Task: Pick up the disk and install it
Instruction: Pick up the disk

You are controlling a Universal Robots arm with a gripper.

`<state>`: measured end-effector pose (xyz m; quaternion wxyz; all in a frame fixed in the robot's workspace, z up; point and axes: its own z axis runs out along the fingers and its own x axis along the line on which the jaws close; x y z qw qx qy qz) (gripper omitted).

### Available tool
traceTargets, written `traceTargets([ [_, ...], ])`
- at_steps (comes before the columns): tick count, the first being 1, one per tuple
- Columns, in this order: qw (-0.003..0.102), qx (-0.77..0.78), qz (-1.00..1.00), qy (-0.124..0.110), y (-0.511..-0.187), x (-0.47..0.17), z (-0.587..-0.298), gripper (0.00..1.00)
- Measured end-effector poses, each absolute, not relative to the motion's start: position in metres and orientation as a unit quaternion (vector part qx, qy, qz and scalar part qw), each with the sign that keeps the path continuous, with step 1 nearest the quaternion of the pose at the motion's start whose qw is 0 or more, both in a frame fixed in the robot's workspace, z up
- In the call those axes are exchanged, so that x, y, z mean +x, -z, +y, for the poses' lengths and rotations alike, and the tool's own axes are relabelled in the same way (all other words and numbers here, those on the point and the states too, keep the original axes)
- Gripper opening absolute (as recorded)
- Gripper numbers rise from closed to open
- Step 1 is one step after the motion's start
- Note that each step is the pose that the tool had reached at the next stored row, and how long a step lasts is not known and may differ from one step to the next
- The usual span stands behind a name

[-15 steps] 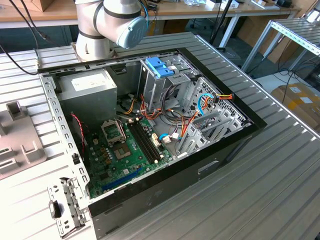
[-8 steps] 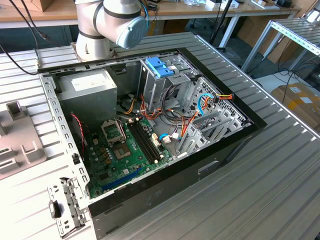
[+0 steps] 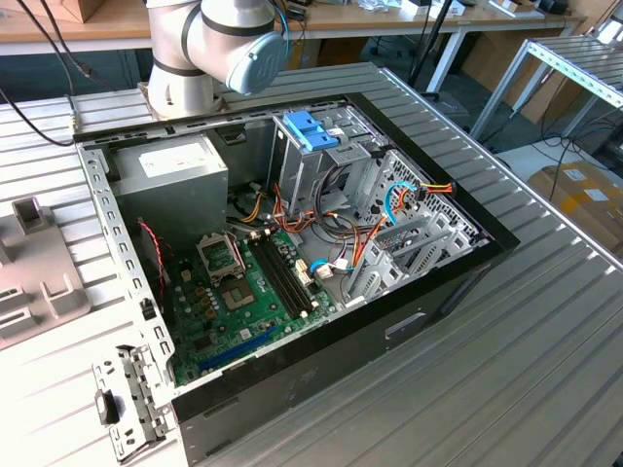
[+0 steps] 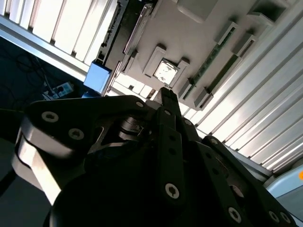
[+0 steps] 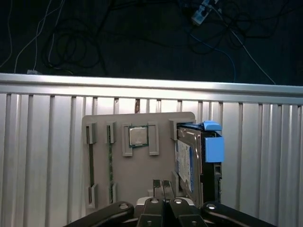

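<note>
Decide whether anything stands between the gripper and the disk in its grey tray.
Nothing visible does. In the first wrist view the gripper hangs over the grey tray, and the disk stands on edge in a slot at the tray's side, with open space between them.

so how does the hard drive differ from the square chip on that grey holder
The dark grey hard drive with light-blue plastic rail stands on edge; the small square silver chip lies flat. The drive is far bigger and oblong, the chip square. Both sit in the grey plastic holder.
</note>
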<state>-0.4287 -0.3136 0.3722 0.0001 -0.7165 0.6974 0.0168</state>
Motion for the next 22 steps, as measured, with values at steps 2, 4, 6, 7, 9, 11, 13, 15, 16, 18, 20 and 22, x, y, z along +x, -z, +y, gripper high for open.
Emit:
traceTargets([
  [2, 0.0, -0.716, 0.698, -0.017, -0.3722, -0.4287, -0.3136, 0.11],
  [4, 0.0, -0.716, 0.698, -0.017, -0.3722, -0.4287, -0.3136, 0.11],
  [6, 0.0, -0.716, 0.698, -0.017, -0.3722, -0.4287, -0.3136, 0.17],
  [7, 0.0, -0.716, 0.698, -0.017, -0.3722, -0.4287, -0.3136, 0.24],
  [9, 0.0, -0.716, 0.698, -0.017, -0.3722, -0.4287, -0.3136, 0.36],
  [11, 0.0, -0.716, 0.698, -0.017, -0.3722, -0.4287, -0.3136, 0.42],
  [13, 0.0, -0.716, 0.698, -0.017, -0.3722, -0.4287, -0.3136, 0.48],
  [15, 0.0, -0.716, 0.698, -0.017, -0.3722, -0.4287, -0.3136, 0.48],
  [16, 0.0, -0.716, 0.698, -0.017, -0.3722, -0.4287, -0.3136, 0.48],
  [18, 0.0, -0.716, 0.698, -0.017, -0.3722, -0.4287, -0.3136, 0.48],
  [20, 0.0, -0.715, 0.698, -0.017, -0.372, -0.4288, -0.3136, 0.48],
  [22, 0.0, -0.715, 0.699, -0.017, -0.3692, -0.4289, -0.3136, 0.48],
])
